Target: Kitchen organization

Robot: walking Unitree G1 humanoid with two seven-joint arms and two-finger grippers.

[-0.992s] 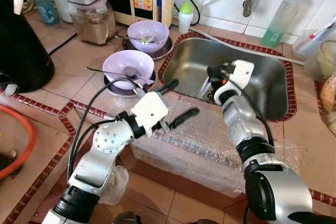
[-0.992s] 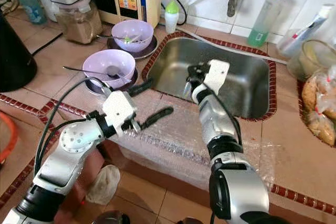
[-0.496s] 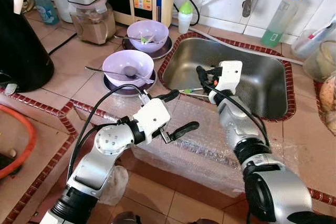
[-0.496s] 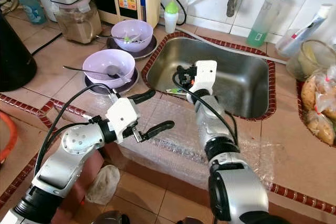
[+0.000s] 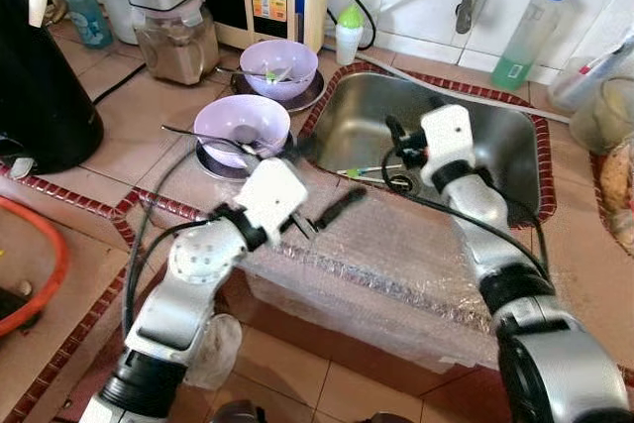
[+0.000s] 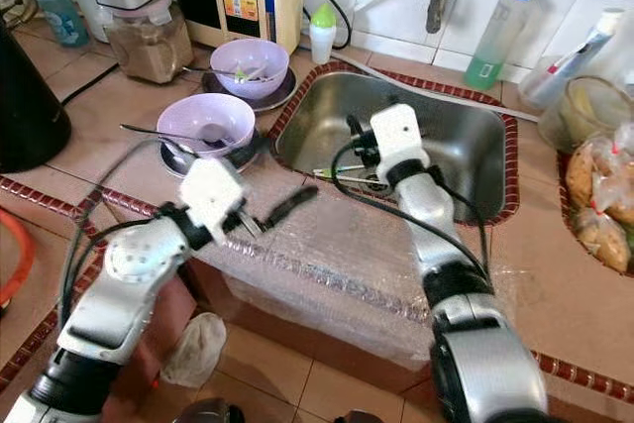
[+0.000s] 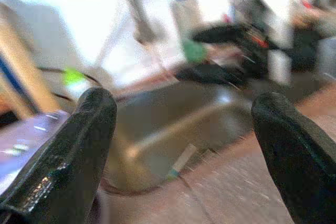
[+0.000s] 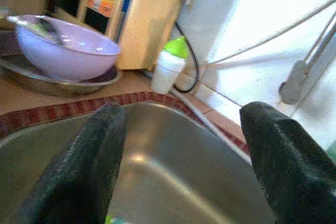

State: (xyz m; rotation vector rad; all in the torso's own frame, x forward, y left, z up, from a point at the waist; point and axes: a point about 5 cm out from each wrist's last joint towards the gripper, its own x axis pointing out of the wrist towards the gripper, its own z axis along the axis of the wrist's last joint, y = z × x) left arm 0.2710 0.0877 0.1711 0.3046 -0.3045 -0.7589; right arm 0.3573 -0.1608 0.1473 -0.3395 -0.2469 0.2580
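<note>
Tiled bench with a steel sink set into it; the front edge is padded with bubble wrap, likely to protect the arms or the tile edge. Right gripper hangs over the sink near its left side, fingers spread wide and holding nothing per the right wrist view, where both black fingers frame the sink wall. Below it in the sink lies a thin utensil with a green tip, flat on the steel floor close to the drain, apparently dropped off there for washing. Left gripper sits low over the bubble wrap at the sink's near left corner, also spread apart and empty, fingers pointing toward the sink; left wrist view is blurred, so that arm is probably moving. Remaining dirty dishes stay on the bench to the left of the sink: near purple bowl on a dark plate with a spoon across it, just beyond the left gripper, and far purple bowl with scraps in it, also on a plate. Judgement: the bowls are next for the sink; the spoon may slide off if the bowl tilts. Small green-capped bottle and green soap bottle stand at the back wall, handy to the sink.
</note>
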